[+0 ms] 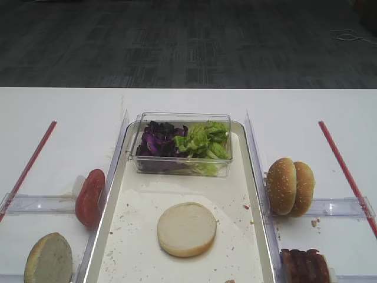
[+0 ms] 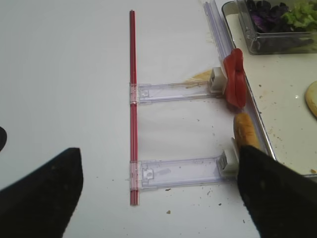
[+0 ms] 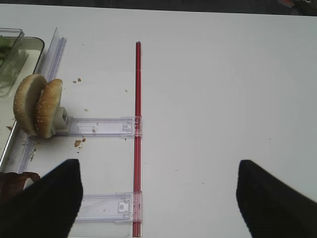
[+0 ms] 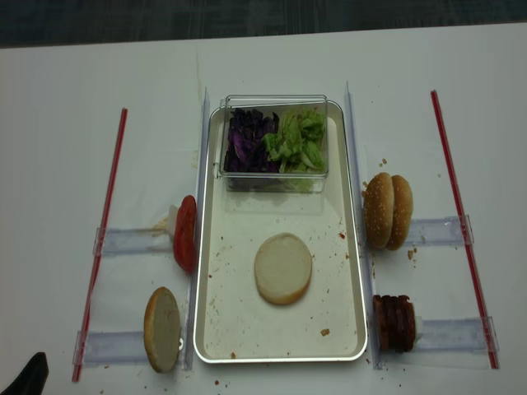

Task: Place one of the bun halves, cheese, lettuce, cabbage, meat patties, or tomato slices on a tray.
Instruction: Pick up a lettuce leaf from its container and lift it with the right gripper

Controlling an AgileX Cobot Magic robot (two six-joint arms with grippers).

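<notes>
The right end effector (image 3: 158, 198) hangs over the bare white table (image 3: 223, 74) with its two dark fingers (image 3: 49, 198) spread wide and nothing between them. Ahead of it and to its left runs a thin red strip (image 3: 137, 124) with two clear plastic rails (image 3: 99, 126) branching off it. At the far end of the upper rail, further left, two golden-brown sesame-seeded bun halves (image 3: 37, 105) stand on edge, touching each other. At the lower left edge of the wrist view, beside the left finger, a sliver of the dark reddish-brown ridged meat patties (image 3: 15, 181) shows.

The left end effector (image 2: 158, 198) is likewise open and holds nothing, its dark fingers (image 2: 42, 198) apart above the table. Ahead and to its right, glossy red tomato slices (image 2: 234, 85) stand on edge at the end of a clear rail, and nearer, just by the right finger, another bun half (image 2: 244, 130) stands on edge.

Between the two sides lies the large rectangular cream-white tray with a raised silvery rim (image 4: 216, 329), speckled with crumbs. One round bun half with a pale cream cut face (image 4: 282, 268) lies flat near its middle. At the tray's far end sits a small clear plastic box (image 4: 276, 181) holding dark purple cabbage shreds (image 4: 245, 144) on one side and light green frilly lettuce leaves (image 4: 298, 144) on the other, touching each other.
</notes>
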